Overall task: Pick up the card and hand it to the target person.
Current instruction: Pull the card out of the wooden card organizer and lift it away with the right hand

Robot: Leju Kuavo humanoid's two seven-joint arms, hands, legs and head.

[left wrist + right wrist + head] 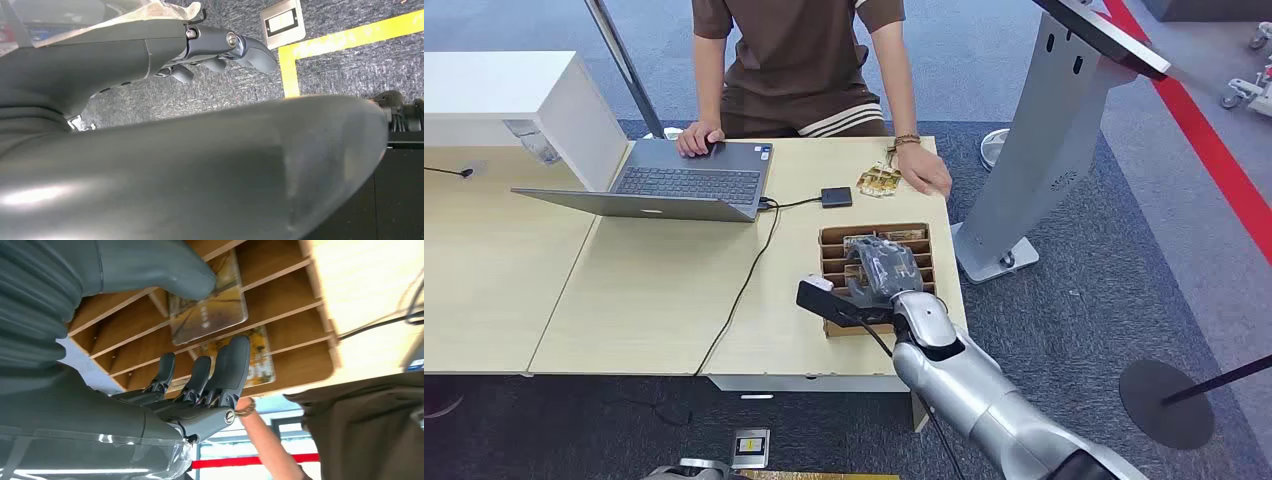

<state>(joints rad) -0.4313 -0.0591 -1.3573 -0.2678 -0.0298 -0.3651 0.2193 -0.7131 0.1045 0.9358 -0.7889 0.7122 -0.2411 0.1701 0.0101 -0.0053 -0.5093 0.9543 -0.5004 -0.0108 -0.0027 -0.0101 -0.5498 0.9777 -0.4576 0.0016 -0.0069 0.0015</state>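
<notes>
A wooden slotted card rack [836, 238] stands at the table's right end, in front of a seated person [799, 60] in a brown top. My right hand [882, 268] reaches down into the rack. In the right wrist view a yellowish card [207, 310] lies tilted across the rack's [295, 295] dividers, with my right hand's [200, 365] thumb [185, 277] on one face and the fingertips [237, 352] at its edge. A second card [260, 357] sits in a slot behind the fingers. My left hand [220, 52] hangs by the floor, loosely curled and holding nothing.
The person's hand [924, 170] rests on the table beside several loose cards [879, 180]. An open laptop [689, 180], a small black box [836, 196] and its cable [744, 285] lie left of the rack. A grey kiosk stand [1039, 150] rises right of the table.
</notes>
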